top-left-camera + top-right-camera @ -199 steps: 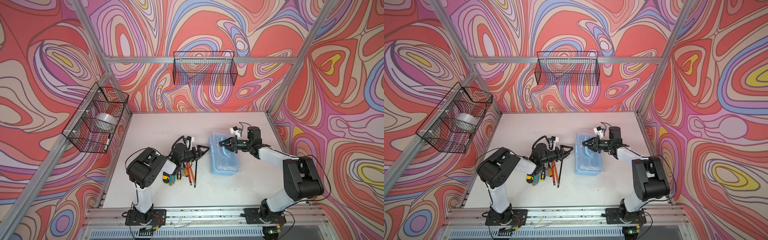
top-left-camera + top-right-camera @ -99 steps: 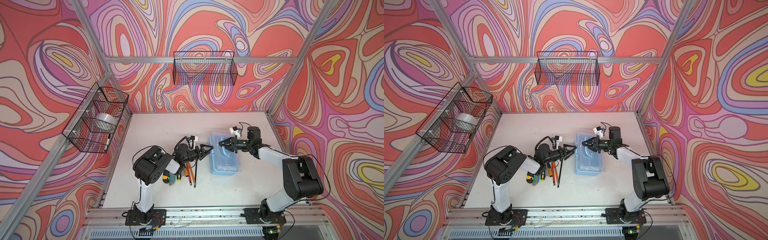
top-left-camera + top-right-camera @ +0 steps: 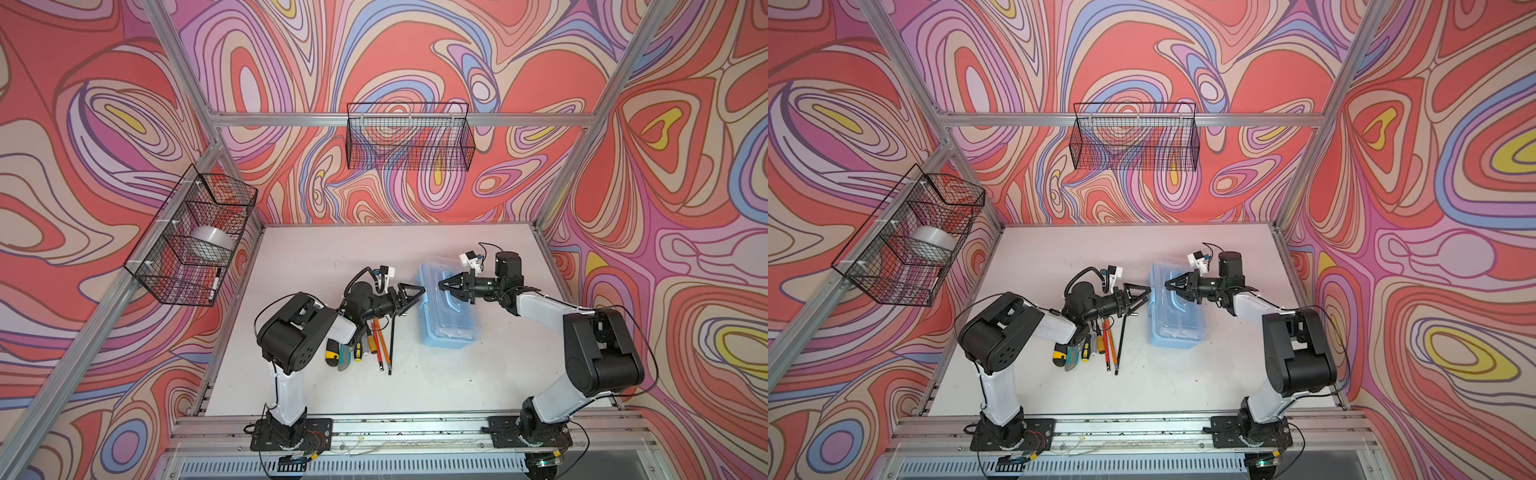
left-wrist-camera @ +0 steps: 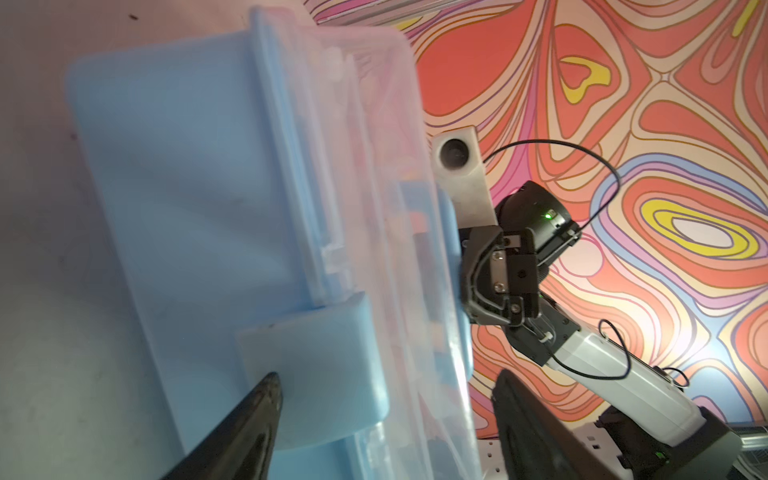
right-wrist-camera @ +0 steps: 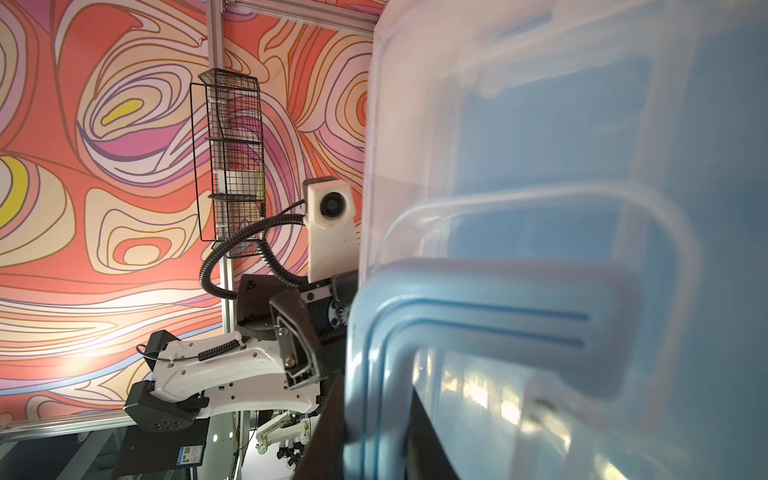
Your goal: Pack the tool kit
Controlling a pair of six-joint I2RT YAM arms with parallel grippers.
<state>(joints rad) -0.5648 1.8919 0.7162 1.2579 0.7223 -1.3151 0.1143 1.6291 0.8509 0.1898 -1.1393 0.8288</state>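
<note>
2 black fingers (image 5: pixel 326 440) of right claw (image 3: pixel 448 291) pinch ribbed blue handle (image 5: pixel 478 316); left claw (image 3: pixel 414 300) spread beside case (image 3: pixel 451 334).

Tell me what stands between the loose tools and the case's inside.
The closed clear lid: it covers the case, so the tools lying beside it cannot go in. The right gripper is shut on its handle.

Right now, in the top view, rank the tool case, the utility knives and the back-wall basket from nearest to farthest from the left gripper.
1. tool case, at the fingertips of the left gripper, on its right.
2. utility knives, on the table toward the front left.
3. back-wall basket, hanging high on the far wall.
</note>
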